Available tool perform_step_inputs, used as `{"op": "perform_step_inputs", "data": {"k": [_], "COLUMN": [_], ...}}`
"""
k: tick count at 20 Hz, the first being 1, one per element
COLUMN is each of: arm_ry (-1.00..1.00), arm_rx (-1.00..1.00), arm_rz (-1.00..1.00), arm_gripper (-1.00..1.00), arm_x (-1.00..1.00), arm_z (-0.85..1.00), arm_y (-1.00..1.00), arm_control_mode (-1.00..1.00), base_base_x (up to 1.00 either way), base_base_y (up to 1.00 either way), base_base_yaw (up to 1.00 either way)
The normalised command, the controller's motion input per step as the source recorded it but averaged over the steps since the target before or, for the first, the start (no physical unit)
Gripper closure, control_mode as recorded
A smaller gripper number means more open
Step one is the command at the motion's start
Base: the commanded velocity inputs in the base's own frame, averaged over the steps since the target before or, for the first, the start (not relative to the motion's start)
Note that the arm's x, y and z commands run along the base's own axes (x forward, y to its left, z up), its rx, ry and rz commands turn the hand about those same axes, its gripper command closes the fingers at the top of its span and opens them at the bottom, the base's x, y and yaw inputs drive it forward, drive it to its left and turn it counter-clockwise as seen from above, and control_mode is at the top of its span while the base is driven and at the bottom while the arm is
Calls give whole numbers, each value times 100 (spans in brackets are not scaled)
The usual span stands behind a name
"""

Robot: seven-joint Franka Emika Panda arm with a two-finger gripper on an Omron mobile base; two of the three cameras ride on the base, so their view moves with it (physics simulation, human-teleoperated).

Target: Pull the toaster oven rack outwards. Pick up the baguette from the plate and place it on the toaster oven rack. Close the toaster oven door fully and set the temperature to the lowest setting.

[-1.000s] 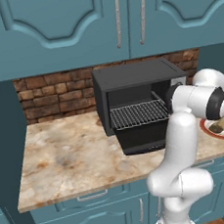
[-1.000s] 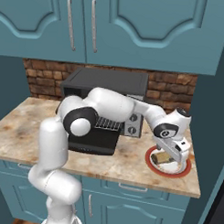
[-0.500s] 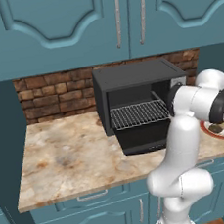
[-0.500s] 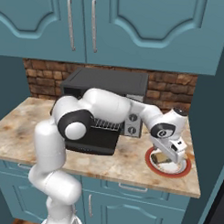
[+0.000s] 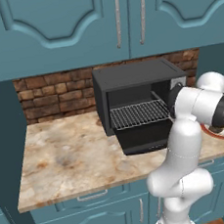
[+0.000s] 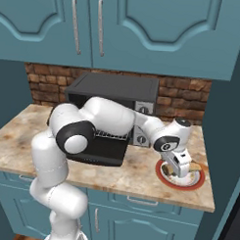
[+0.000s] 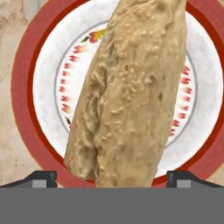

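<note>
Since the earlier pictures, the hand has dropped a little lower over the plate (image 6: 181, 181), and nothing else on the counter has moved. The gripper (image 7: 111, 179) now hangs right above the baguette (image 7: 129, 87), pointing down at it. Its two dark fingertips (image 7: 41, 178) stand far apart, one on each side of the near end of the bread, and they look like they are not touching it, though only their very tops peek out, so that is hard to be sure of. The baguette lies on the plate, a long bumpy golden loaf that runs across the white middle. The plate is round with a red rim and a ring of small red marks inside. It sits on the stone counter (image 5: 75, 157) to the right of the toaster oven (image 5: 137, 99), near the counter's front edge. In the right base view, the baguette (image 6: 194, 167) is mostly hidden behind the hand, with a tan end showing at the right. The toaster oven is black and stands against the brick wall (image 5: 53, 93). The toaster oven door (image 5: 144, 137) is folded down flat in front. The toaster oven rack (image 5: 139, 114) is a silver wire grid, and it sticks out past the front of the oven, above the door. Blue cupboards (image 5: 74, 24) hang above.
</note>
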Motion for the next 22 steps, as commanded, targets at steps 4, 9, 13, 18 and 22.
{"op": "perform_step_inputs", "data": {"k": [4, 9, 13, 18, 22], "arm_ry": [0, 0, 1, 0, 0], "arm_rx": [2, 9, 0, 0, 0], "arm_rz": [-25, -10, 0, 2, 3], "arm_gripper": [-100, -100, -100, -100, -100], "arm_x": [11, 0, 2, 7, 0], "arm_z": [0, -11, -15, 0, -8], "arm_y": [0, -23, -31, -6, 0], "arm_control_mode": [-100, -100, -100, -100, -100], "base_base_x": [0, 0, 0, 0, 0], "base_base_y": [0, 0, 0, 0, 0], "base_base_yaw": [0, 0, 0, 0, 0]}}
